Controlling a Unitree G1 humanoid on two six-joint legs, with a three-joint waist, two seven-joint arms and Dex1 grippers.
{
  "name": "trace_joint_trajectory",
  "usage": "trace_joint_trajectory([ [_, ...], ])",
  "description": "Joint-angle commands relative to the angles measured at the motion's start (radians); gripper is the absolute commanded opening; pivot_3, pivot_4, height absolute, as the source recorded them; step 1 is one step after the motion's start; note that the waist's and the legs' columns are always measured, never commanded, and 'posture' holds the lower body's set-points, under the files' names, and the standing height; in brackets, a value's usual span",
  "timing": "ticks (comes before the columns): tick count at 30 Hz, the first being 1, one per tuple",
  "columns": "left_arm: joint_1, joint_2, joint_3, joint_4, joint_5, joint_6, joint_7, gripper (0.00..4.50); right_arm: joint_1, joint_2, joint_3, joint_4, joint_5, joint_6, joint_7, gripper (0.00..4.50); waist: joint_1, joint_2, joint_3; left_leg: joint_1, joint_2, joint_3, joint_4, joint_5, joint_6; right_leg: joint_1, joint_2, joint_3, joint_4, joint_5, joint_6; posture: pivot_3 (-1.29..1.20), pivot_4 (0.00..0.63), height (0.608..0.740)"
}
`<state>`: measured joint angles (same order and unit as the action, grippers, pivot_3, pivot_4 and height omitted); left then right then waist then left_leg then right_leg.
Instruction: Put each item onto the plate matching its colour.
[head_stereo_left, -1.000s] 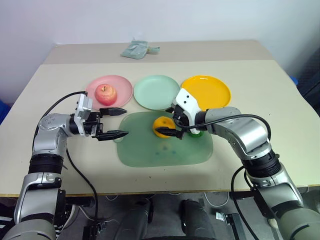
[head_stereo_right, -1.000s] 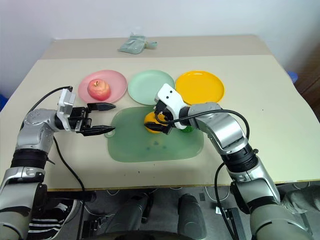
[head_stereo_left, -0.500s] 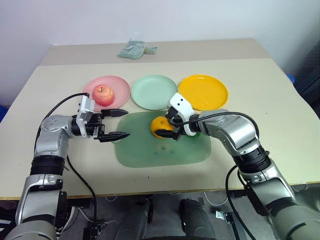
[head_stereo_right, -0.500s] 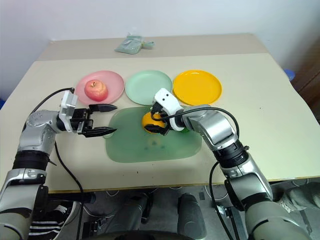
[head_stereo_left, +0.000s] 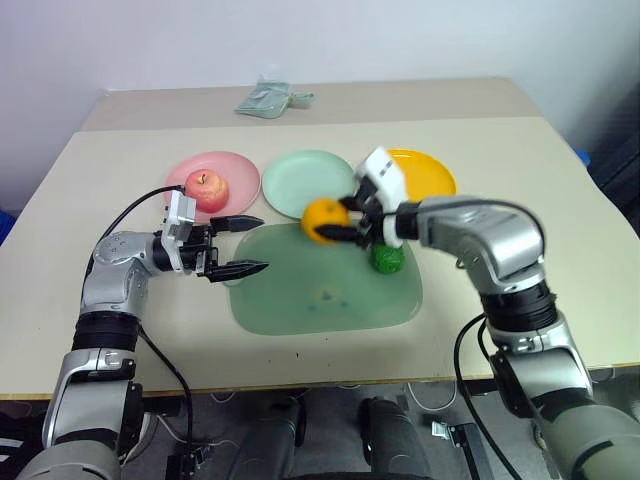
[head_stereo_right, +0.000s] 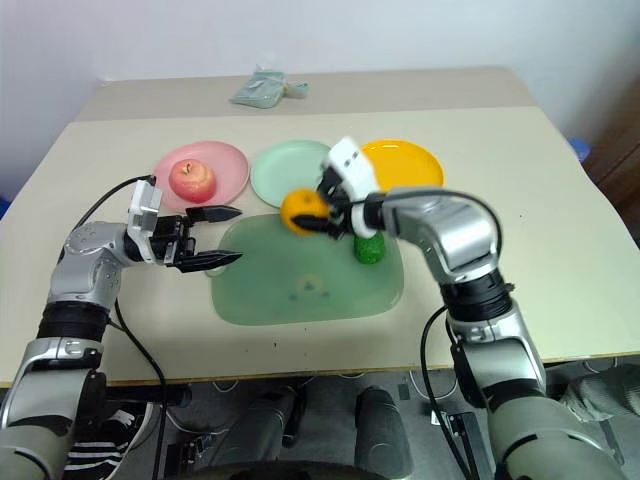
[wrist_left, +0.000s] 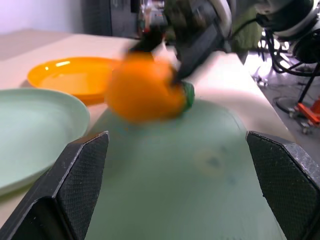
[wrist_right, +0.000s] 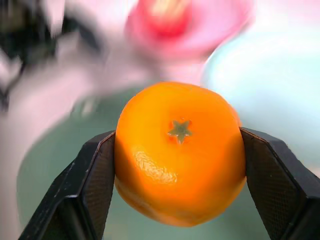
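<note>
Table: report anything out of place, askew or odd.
Nothing is spilled or damaged. The green ball sits on the pale green mat, not on the mint plate. The right tool holds the mandarin above the mat. The apple sits on the pink plate.

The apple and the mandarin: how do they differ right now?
The apple is red-pink and sits on the pink plate; the mandarin is orange and hangs in the air above the green mat. Nothing touches the apple, while the right gripper pinches the mandarin between its fingers. Both are round fruits of similar size.
</note>
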<state>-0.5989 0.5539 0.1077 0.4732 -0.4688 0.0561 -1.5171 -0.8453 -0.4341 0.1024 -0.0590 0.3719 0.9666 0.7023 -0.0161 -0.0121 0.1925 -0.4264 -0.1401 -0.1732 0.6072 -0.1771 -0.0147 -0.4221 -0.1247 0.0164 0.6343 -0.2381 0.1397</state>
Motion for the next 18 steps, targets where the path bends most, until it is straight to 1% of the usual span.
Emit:
trace_joint_trajectory([
  [1,-0.049,-0.032,0.044,0.001,-0.016,-0.053,0.071,4.5,-0.052,-0.032,-0.075,0.147,-0.086,-0.16,-0.092,3.13,0.003,0.0,0.0,0.0,0.0,0.0,0.0,0.0,0.0,0.0,0.0,0.0,0.0,0.0,0.0,0.0,0.15,0.74],
  [3,-0.055,-0.047,0.042,0.003,-0.01,-0.06,0.09,4.5,-0.072,-0.033,-0.084,0.213,-0.119,-0.219,-0.127,3.13,0.002,0.0,0.0,0.0,0.0,0.001,0.0,0.0,0.0,0.001,0.0,0.0,0.0,0.001,0.0,0.0,0.15,0.74],
  [4,-0.051,-0.055,0.033,-0.003,-0.002,-0.069,0.096,4.5,-0.084,-0.043,-0.069,0.259,-0.164,-0.27,-0.156,3.13,0.0,0.0,0.0,0.0,0.0,0.001,0.0,0.0,0.0,0.001,0.0,0.001,0.0,0.001,0.0,0.0,0.15,0.74],
  [5,-0.046,-0.072,0.021,-0.007,0.011,-0.077,0.115,4.5,-0.105,-0.045,-0.075,0.331,-0.199,-0.313,-0.2,3.13,-0.003,0.0,0.0,0.0,0.0,0.002,-0.001,0.0,0.0,0.0,0.0,0.002,0.0,0.001,0.0,0.0,0.15,0.74],
  [7,-0.043,-0.109,0.001,-0.003,0.043,-0.113,0.163,4.5,-0.127,-0.068,-0.044,0.464,-0.295,-0.426,-0.269,3.13,-0.004,0.0,0.0,0.0,0.0,0.004,-0.002,0.0,0.0,-0.002,0.0,0.004,0.0,0.001,0.0,0.0,0.15,0.74],
  [8,-0.05,-0.129,0.003,0.008,0.06,-0.134,0.205,4.5,-0.135,-0.063,-0.052,0.513,-0.303,-0.436,-0.288,3.13,-0.003,0.0,0.0,0.0,0.0,0.005,-0.002,0.0,0.0,-0.002,0.0,0.005,0.0,0.001,0.001,0.0,0.15,0.74],
  [10,-0.045,-0.154,-0.006,-0.001,0.072,-0.17,0.225,4.5,-0.127,-0.062,-0.039,0.576,-0.321,-0.468,-0.275,3.13,-0.004,0.0,0.0,0.0,0.0,0.005,-0.002,0.0,0.0,-0.002,0.0,0.005,0.0,0.001,0.001,0.0,0.15,0.74],
  [12,-0.041,-0.166,-0.01,0.0,0.083,-0.19,0.249,4.5,-0.124,-0.048,-0.057,0.621,-0.309,-0.468,-0.262,3.13,-0.009,0.0,0.0,0.0,0.001,0.006,-0.002,0.0,0.0,-0.003,0.001,0.006,0.0,0.001,0.0,0.0,0.15,0.74],
  [14,-0.035,-0.162,-0.019,0.002,0.09,-0.195,0.251,4.5,-0.12,-0.047,-0.051,0.643,-0.321,-0.493,-0.251,4.15,-0.016,0.0,0.0,0.0,0.002,0.006,-0.002,0.0,0.0,-0.003,0.002,0.006,0.0,0.002,0.0,0.0,0.15,0.74],
  [15,-0.032,-0.16,-0.021,0.002,0.09,-0.195,0.247,4.5,-0.117,-0.048,-0.044,0.645,-0.329,-0.499,-0.247,4.43,-0.019,0.0,0.0,0.0,0.002,0.006,-0.002,0.0,0.0,-0.003,0.002,0.006,0.0,0.002,0.0,0.0,0.15,0.74],
  [18,-0.029,-0.152,-0.018,0.002,0.085,-0.188,0.241,4.5,-0.107,-0.05,-0.041,0.618,-0.32,-0.501,-0.203,4.43,-0.027,0.0,0.0,0.0,0.002,0.006,-0.002,0.0,0.0,-0.003,0.002,0.006,0.0,0.002,0.0,0.0,0.15,0.74],
])
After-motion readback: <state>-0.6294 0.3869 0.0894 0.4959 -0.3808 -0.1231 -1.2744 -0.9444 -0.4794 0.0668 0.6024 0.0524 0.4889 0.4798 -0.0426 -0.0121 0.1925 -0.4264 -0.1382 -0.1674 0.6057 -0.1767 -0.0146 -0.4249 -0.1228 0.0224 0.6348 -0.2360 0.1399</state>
